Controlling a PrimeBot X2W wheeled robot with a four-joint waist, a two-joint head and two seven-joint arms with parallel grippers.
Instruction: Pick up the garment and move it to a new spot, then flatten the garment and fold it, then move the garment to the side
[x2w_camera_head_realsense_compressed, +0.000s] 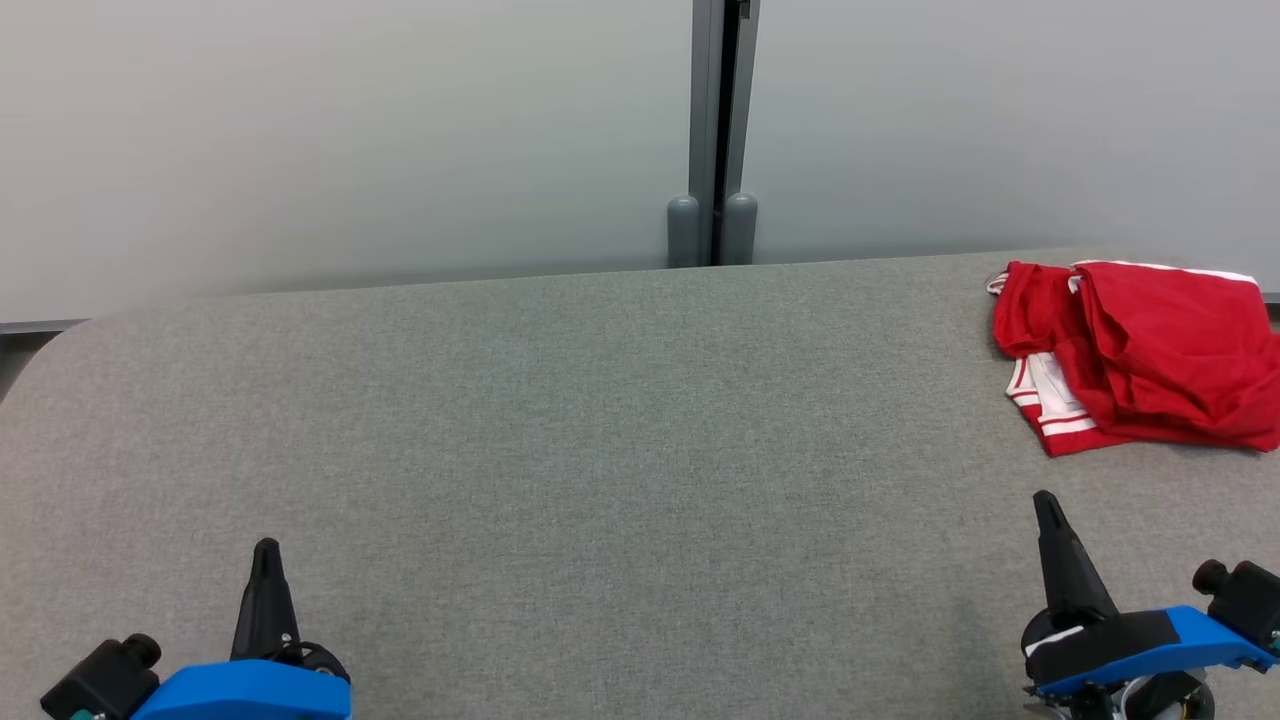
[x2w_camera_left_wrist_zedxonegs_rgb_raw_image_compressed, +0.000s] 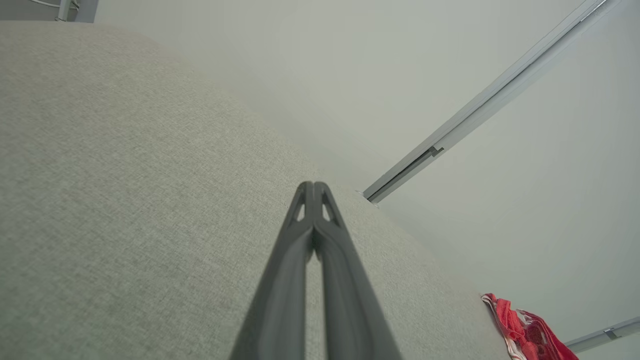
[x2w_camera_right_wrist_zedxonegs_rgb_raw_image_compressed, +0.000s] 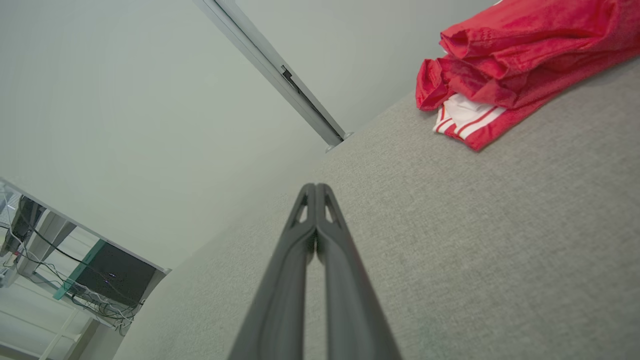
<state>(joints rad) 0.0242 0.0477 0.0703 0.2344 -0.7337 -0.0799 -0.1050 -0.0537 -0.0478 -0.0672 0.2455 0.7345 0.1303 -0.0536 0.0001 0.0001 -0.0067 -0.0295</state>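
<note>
A red garment with white stripes lies folded at the far right of the grey fabric table, partly cut by the head view's right edge. It also shows in the right wrist view as the red garment at the upper right, and in the left wrist view as a small red garment at the lower right. My right gripper is shut and empty, hovering a short way in front of the garment. My left gripper is shut and empty over the table's near left. Both pairs of fingertips touch in the wrist views.
A pale wall with a grey vertical post stands behind the table's far edge. The table's left corner is rounded. Beyond it, the right wrist view shows a desk with cables.
</note>
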